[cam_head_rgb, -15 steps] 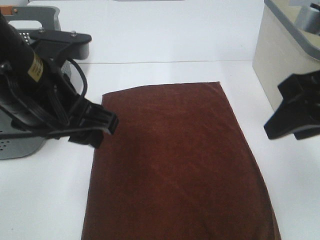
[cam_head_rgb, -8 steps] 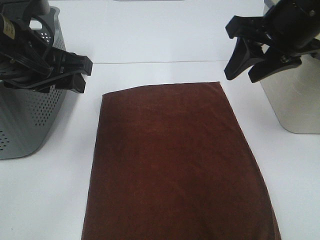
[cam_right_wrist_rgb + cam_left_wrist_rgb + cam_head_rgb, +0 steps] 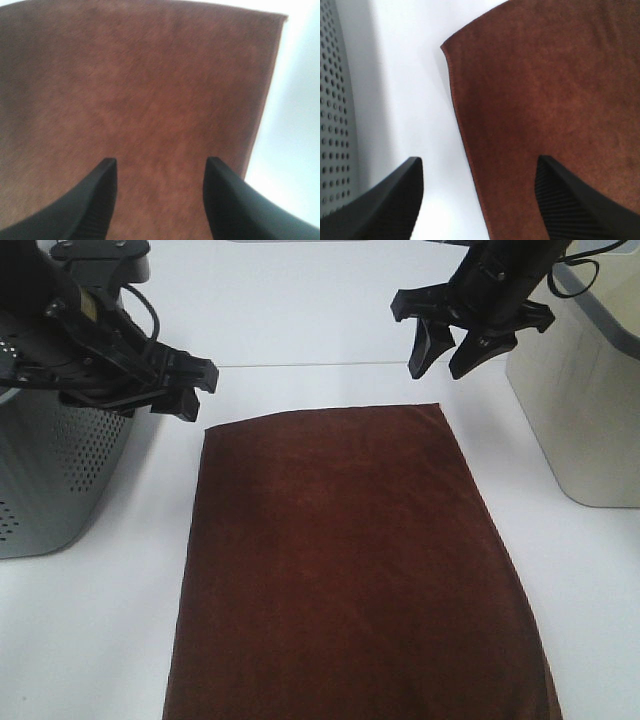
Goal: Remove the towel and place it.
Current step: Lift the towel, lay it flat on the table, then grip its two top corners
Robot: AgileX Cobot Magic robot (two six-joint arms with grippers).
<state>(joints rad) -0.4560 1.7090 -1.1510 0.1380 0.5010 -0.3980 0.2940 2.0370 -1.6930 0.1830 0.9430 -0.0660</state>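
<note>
The towel (image 3: 350, 570) lies flat on the white bench (image 3: 110, 640), between a grey perforated basket (image 3: 50, 480) and a beige bin (image 3: 580, 420); its near edge runs out of the high view. The left gripper (image 3: 195, 390) hovers at the far left corner, jaws wide apart and empty — one over bare bench, the other over cloth, so the hem falls between them. The right gripper (image 3: 438, 365) hangs above the far right corner, jaws parted and empty, both over cloth in its wrist view. Recommended procedure: shift the right gripper outward until it straddles the hem, lower both together, pinch each corner, then lift evenly. No tag or brand is visible — a yellowish label (image 3: 88, 308) on the left arm (image 3: 40, 300) is too small to read.
</note>
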